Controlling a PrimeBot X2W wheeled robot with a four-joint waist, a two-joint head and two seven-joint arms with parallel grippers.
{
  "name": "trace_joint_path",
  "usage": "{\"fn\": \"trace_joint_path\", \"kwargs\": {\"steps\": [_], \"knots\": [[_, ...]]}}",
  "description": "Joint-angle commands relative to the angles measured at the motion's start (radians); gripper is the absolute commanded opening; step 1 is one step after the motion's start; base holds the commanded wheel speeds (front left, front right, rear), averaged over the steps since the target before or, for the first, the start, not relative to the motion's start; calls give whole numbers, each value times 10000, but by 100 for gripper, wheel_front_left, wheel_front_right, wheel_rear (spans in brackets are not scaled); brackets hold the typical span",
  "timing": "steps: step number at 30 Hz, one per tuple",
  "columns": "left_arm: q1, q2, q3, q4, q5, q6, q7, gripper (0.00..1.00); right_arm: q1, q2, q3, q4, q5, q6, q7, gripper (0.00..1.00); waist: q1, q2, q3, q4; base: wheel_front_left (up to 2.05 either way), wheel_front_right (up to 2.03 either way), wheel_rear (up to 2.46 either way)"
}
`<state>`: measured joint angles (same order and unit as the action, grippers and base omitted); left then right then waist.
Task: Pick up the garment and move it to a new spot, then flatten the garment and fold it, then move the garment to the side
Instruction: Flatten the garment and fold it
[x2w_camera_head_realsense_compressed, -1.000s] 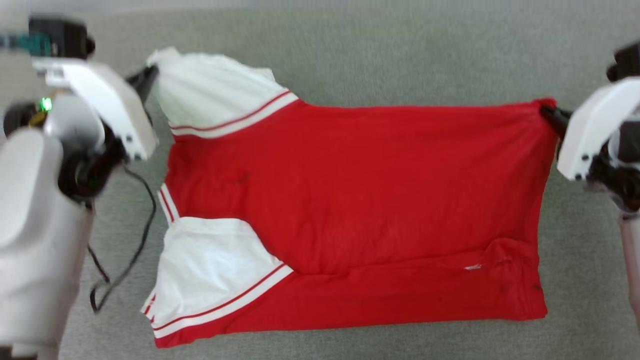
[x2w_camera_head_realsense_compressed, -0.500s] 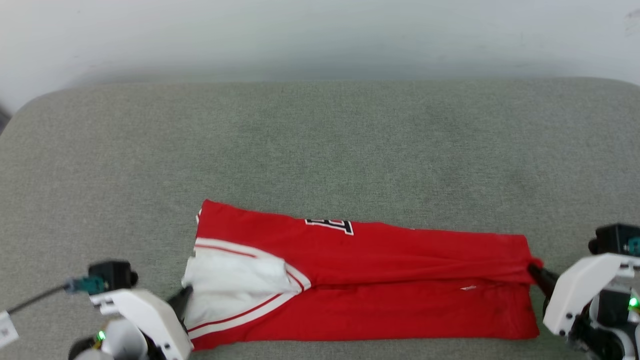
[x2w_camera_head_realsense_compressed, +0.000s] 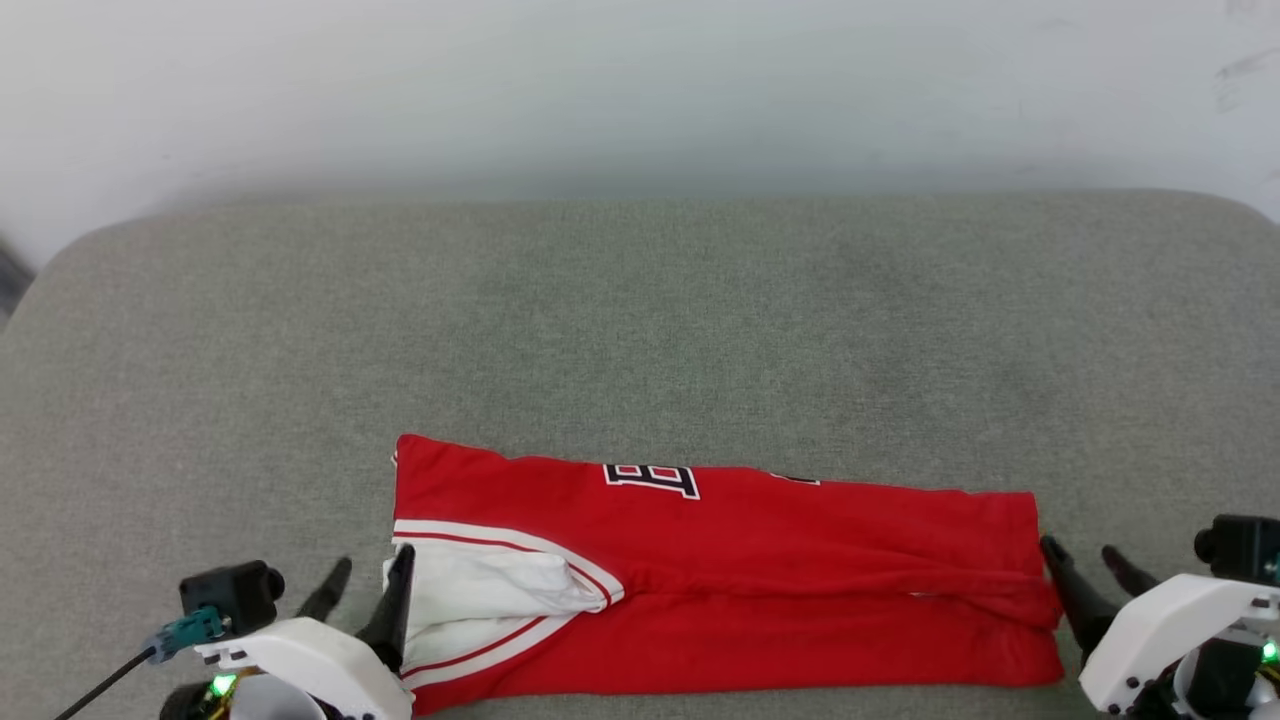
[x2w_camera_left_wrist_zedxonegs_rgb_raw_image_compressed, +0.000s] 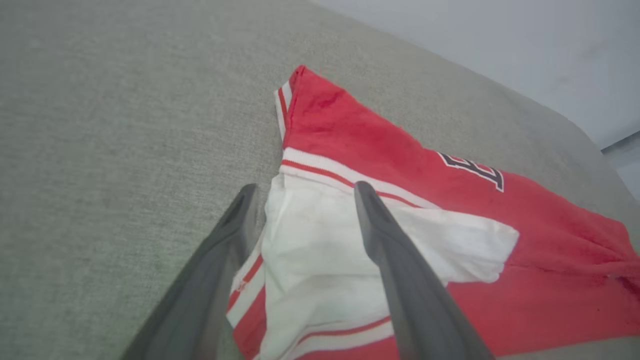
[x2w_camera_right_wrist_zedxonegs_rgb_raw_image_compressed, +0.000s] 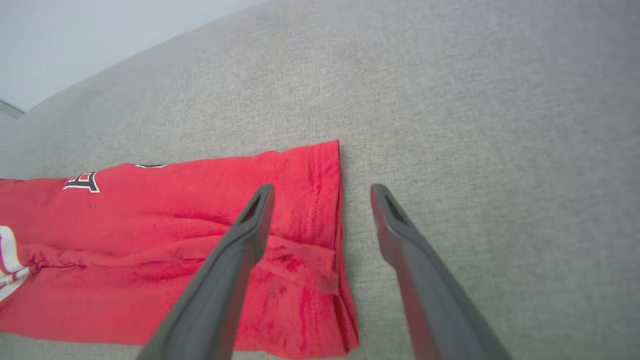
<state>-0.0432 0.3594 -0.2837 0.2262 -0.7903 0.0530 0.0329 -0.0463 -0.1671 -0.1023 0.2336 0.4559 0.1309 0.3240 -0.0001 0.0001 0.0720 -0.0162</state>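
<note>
At the lower left of the head view, a dark cable (x2w_camera_head_realsense_compressed: 100, 685) runs in from the bottom edge to a teal plug on the black wrist camera (x2w_camera_head_realsense_compressed: 230, 592). Just right of it the left gripper (x2w_camera_head_realsense_compressed: 372, 560) points up the frame, jaws spread wide and holding nothing. In the left wrist view this gripper (x2w_camera_left_wrist_zedxonegs_rgb_raw_image_compressed: 306, 186) straddles the sleeve's edge: one finger over the bare cushion, the other over the white sleeve (x2w_camera_left_wrist_zedxonegs_rgb_raw_image_compressed: 320, 260). Whether either finger touches the cloth cannot be told. Its white housing hides the shirt's lower left corner in the head view.

The garment (x2w_camera_head_realsense_compressed: 750, 590) lies folded into a long red band across the lower middle of the frame, on the grey-green cushion (x2w_camera_head_realsense_compressed: 640, 320). The white sleeve sits at its left end and the hem at its right. On its upper edge only a slice of black, white-outlined lettering (x2w_camera_head_realsense_compressed: 652, 480) shows; the fold cuts off the rest, so it cannot be read.

At the lower right, the right gripper (x2w_camera_head_realsense_compressed: 1078, 547) is just beside the hem, jaws wide apart and empty. In its own wrist view the gripper (x2w_camera_right_wrist_zedxonegs_rgb_raw_image_compressed: 322, 187) has one finger above the red hem (x2w_camera_right_wrist_zedxonegs_rgb_raw_image_compressed: 325, 210) and the other above bare cushion. Its housing is cut off by the frame's corner. A pale wall (x2w_camera_head_realsense_compressed: 640, 90) fills the top.
</note>
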Motion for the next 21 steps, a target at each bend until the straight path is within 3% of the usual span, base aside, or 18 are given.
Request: {"fn": "trace_joint_path", "kwargs": {"steps": [1,6,7,13,21], "knots": [[-100,-21,87,-176,203,74,-361,100,48,-173,16,-173,21,-3,-66,100,1,-1,-160,-41,0,0,0],[-198,44,113,-904,1010,403,-1451,100,-76,-637,-287,-592,37,-3,592,100,1,-1,-465,-23,0,0,0],[-173,134,96,-1381,1514,713,-1922,100,-216,-965,-457,-602,-20,-3,1388,100,1,-1,-585,29,0,0,0],[-185,243,8,-2419,2271,1250,-2302,100,-545,-1484,-529,-456,-150,-3,3233,100,1,-1,-347,281,0,0,0],[-528,93,-292,-3308,2670,1484,-2273,100,-1222,-1161,-70,243,-136,-3,4387,100,1,-1,481,825,0,0,0]]}}
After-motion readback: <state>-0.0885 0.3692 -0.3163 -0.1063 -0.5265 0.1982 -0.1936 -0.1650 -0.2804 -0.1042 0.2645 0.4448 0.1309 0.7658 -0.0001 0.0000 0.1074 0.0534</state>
